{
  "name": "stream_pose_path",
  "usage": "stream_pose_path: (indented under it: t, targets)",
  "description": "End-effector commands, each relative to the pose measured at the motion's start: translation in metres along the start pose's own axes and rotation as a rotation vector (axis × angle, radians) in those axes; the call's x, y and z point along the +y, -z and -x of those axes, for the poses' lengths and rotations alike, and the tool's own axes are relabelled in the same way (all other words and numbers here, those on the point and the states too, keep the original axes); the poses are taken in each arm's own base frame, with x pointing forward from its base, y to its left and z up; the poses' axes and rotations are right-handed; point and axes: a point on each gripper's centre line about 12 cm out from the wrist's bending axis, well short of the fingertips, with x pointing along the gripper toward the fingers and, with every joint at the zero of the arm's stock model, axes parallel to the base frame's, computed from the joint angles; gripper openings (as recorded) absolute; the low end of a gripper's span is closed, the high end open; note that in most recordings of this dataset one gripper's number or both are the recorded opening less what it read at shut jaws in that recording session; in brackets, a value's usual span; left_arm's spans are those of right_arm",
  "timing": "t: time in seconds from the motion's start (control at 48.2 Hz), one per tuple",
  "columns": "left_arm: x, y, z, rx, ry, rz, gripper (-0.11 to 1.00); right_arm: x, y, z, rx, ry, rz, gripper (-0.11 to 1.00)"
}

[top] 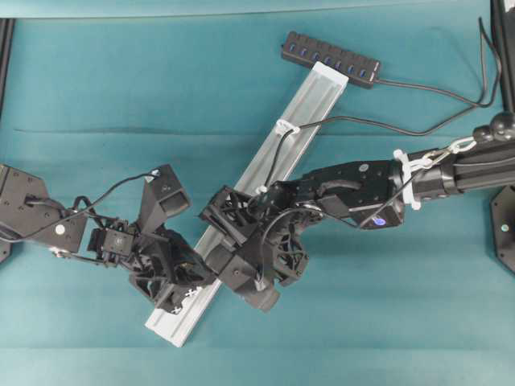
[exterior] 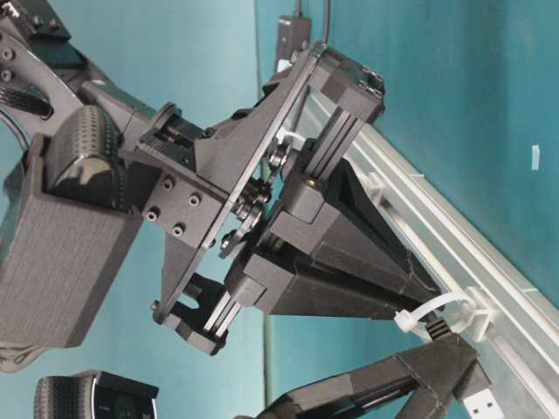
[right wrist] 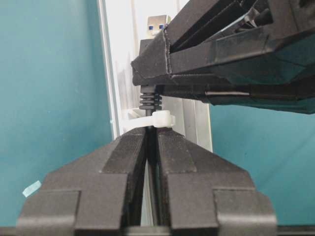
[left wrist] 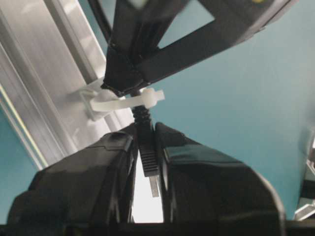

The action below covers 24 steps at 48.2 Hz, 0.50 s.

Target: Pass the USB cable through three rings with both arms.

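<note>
I have the left pincer (left wrist: 147, 162) pressed together on the plug of the USB cable (left wrist: 147, 157), just past the last of the three rings (left wrist: 125, 100), the one nearest the lower end of the rail (top: 265, 181). The right pincer (right wrist: 149, 142) sits on the other side of that ring, its fingers (right wrist: 123, 157) pressed together on the cord where it enters the loop, so the two tips nearly meet with only the white loop between them. In the overhead view the cable (top: 278, 153) runs from the hub (top: 330, 60) through the top ring (top: 286, 127) and down along the rail into the clustered pincers; the middle ring (top: 261, 190) shows only partly, so I cannot confirm the cord inside it. I judge the step in hand to be the handover at the last ring. To do it well, I would confirm the left grip on the plug body before the right pincer lets go, then draw the plug straight along the rail's line so the strain relief (right wrist: 149, 102) clears the loop without bending it. Obstacles: both wrists crowd the same spot above the bench (top: 96, 80), the robot's own wiring (top: 105, 197) hangs close by, and a sideways pull could snag the plug's shoulder on the ring.
</note>
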Motion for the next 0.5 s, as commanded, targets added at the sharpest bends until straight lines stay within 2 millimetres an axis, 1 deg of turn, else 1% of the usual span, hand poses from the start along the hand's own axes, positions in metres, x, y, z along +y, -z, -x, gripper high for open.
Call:
stream_pose_path:
  t: [0.0, 0.27, 0.311, 0.374, 0.415, 0.478]
  targets:
    - [-0.0068, -0.0043, 0.0033, -0.017, 0.024, -0.008, 0.12, -0.0023, -0.0017, -0.0003, -0.006, 0.008, -0.011, 0.10]
    - [-0.0078, -0.0052, 0.0031, -0.019, 0.027, -0.006, 0.12, -0.0009, -0.0004, -0.0004, -0.003, 0.006, -0.010, 0.10]
    - [-0.0068, -0.0043, 0.0028, -0.016, 0.023, -0.006, 0.12, -0.0014, 0.0002, -0.0003, -0.002, 0.006, -0.012, 0.12]
    - [-0.0061, -0.0030, 0.0034, -0.013, 0.022, -0.006, 0.12, -0.0021, 0.0005, 0.0002, -0.004, 0.011, -0.017, 0.20]
    - [-0.0048, -0.0025, 0.0036, -0.011, 0.019, -0.003, 0.12, -0.0034, -0.0002, 0.0008, -0.008, 0.021, -0.021, 0.29]
    - [-0.0038, -0.0017, 0.0045, -0.009, 0.016, 0.000, 0.12, -0.0054, -0.0004, 0.0003, -0.012, 0.039, -0.035, 0.47]
